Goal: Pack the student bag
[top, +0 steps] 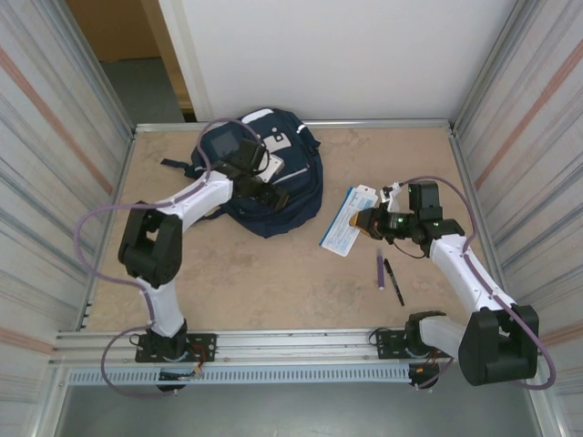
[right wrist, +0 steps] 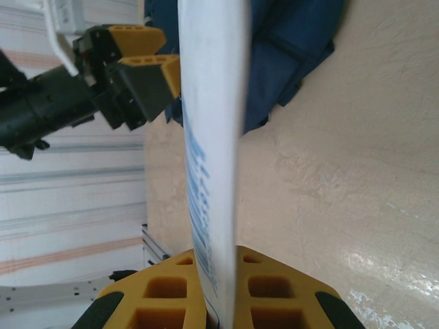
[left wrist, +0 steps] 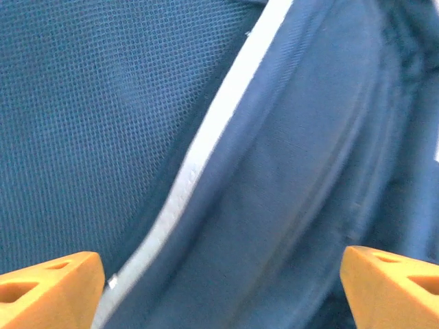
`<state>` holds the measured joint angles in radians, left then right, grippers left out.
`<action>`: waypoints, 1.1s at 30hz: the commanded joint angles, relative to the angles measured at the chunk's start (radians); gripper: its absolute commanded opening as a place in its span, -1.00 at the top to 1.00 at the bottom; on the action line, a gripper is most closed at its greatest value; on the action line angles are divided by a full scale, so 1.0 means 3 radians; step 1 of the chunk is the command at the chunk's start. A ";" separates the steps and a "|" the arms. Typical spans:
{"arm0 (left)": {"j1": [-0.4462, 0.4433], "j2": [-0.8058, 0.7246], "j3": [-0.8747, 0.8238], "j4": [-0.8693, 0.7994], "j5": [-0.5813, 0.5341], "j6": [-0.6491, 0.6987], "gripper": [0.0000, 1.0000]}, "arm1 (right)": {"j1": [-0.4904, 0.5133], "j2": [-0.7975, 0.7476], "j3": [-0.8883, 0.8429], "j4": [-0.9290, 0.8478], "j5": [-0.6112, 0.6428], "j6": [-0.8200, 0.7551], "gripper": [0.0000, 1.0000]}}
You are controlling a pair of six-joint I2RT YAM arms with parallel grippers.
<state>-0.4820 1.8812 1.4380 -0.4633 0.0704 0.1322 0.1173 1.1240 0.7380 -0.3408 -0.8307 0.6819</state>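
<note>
The student bag point(top: 290, 187), a navy backpack with white patches, lies at the back middle of the table. My left gripper point(top: 266, 188) hovers right over it. In the left wrist view its orange fingertips point(left wrist: 48, 288) stand far apart, open, above navy fabric and a pale reflective stripe point(left wrist: 199, 157), with nothing between them. My right gripper point(top: 372, 224) is shut on a white booklet with blue print point(top: 349, 221), to the right of the bag. The right wrist view shows the booklet point(right wrist: 209, 137) edge-on between the yellow fingers point(right wrist: 164, 295), with the bag point(right wrist: 288, 48) behind it.
A purple pen point(top: 381, 270) and a black pen point(top: 393, 281) lie on the table in front of the right gripper. Striped cloth curtains close in both sides, and a rail runs along the near edge point(top: 291, 344). Bare tabletop lies between the arms point(top: 273, 282).
</note>
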 commanded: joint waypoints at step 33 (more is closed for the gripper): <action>-0.0035 -0.0265 0.1451 -0.0773 0.0635 -0.0502 1.00 | 0.1099 0.2712 0.1582 0.2029 0.1005 0.1678 0.91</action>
<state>-0.4892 1.8233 1.8187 -0.7380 0.1696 0.0334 0.4244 1.8847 1.1530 0.1993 -0.6525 1.1202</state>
